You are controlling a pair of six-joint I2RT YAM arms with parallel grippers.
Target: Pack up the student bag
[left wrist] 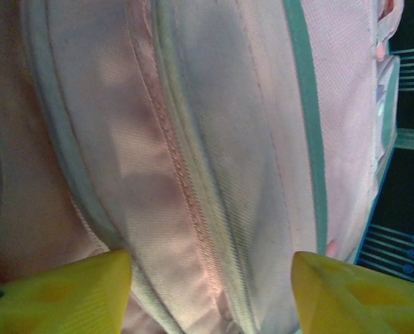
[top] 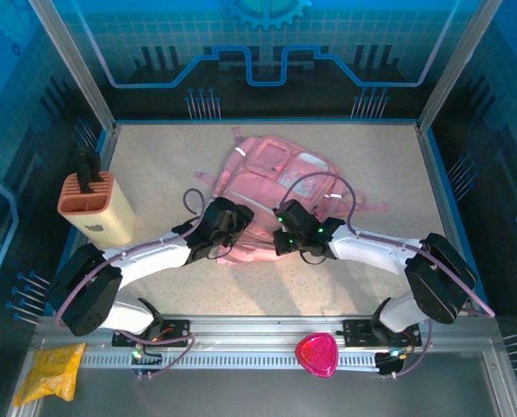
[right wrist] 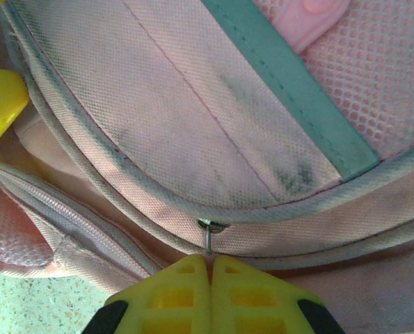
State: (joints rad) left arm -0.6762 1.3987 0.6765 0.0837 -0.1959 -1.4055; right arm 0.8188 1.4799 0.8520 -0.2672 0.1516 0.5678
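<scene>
The student bag (top: 275, 174), a large soft pink backpack, lies flat in the middle of the table. My left gripper (top: 230, 243) hovers at its near left edge. In the left wrist view this gripper (left wrist: 210, 278) stands open, its yellow fingertips (left wrist: 67, 292) wide apart over a pink seam of the bag (left wrist: 193, 139), holding nothing. My right gripper (top: 284, 241) is at the bag's near edge beside it. In the right wrist view this gripper (right wrist: 211, 261) is shut on a small metal zipper pull (right wrist: 210, 233) along the bag's grey piping (right wrist: 158, 202).
A tan and orange holder (top: 97, 208) with a black item in it stands at the table's left edge. On the near rail lie a small yellow pouch (top: 49, 369) and a pink-red rounded object (top: 316, 354). Metal frame posts line the sides.
</scene>
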